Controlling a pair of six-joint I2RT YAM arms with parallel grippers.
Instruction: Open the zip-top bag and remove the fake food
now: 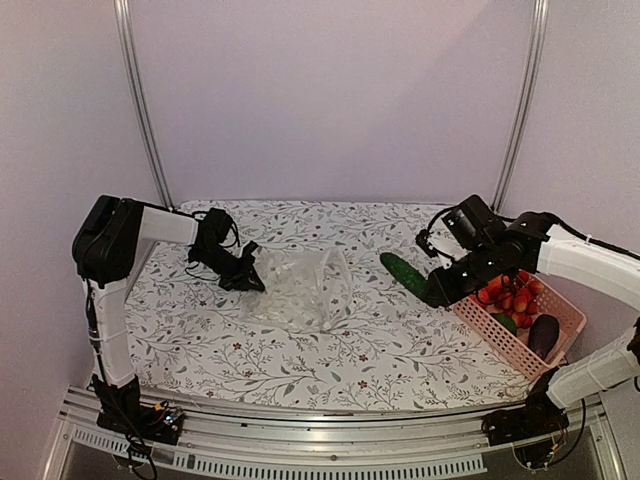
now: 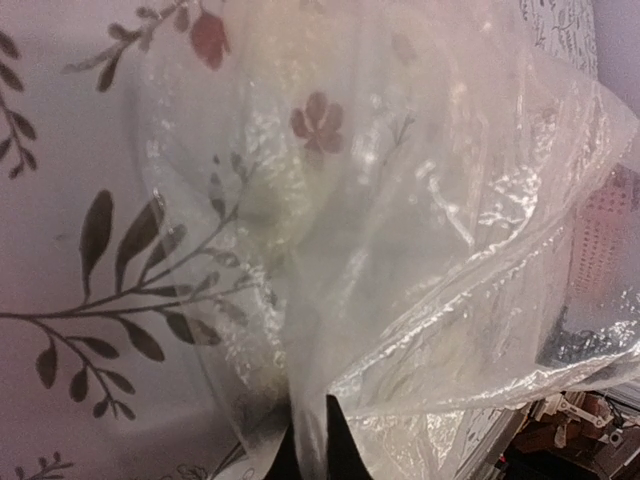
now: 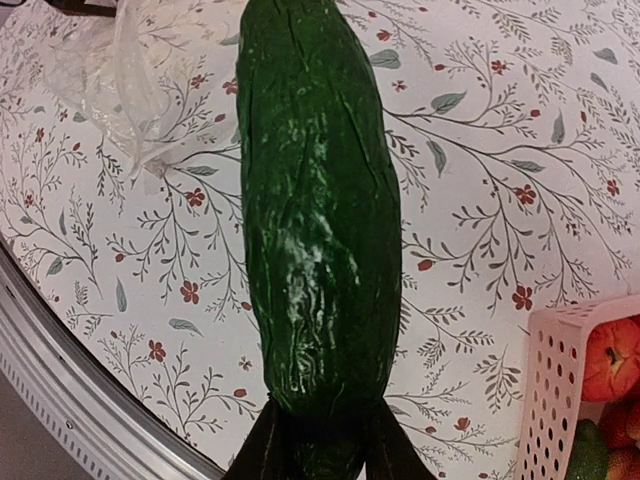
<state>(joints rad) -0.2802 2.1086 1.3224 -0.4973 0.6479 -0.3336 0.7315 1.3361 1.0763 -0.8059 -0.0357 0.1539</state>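
Observation:
The clear zip-top bag (image 1: 300,290) lies crumpled at the table's middle, and I see no food inside it. My left gripper (image 1: 254,282) is shut on the bag's left edge. In the left wrist view the film (image 2: 400,230) covers the middle and right of the frame and is pinched between the dark fingertips (image 2: 342,445). My right gripper (image 1: 437,292) is shut on one end of the long green cucumber (image 1: 404,271), right of the bag and beside the basket. In the right wrist view the cucumber (image 3: 320,220) juts out from the gripper (image 3: 322,445) over the cloth.
A pink lattice basket (image 1: 500,335) sits at the table's right edge, holding red strawberries (image 1: 512,293) and a dark purple eggplant (image 1: 543,335). Its corner (image 3: 560,380) shows in the right wrist view. A floral cloth (image 1: 330,360) covers the table, with a metal rail along the near edge.

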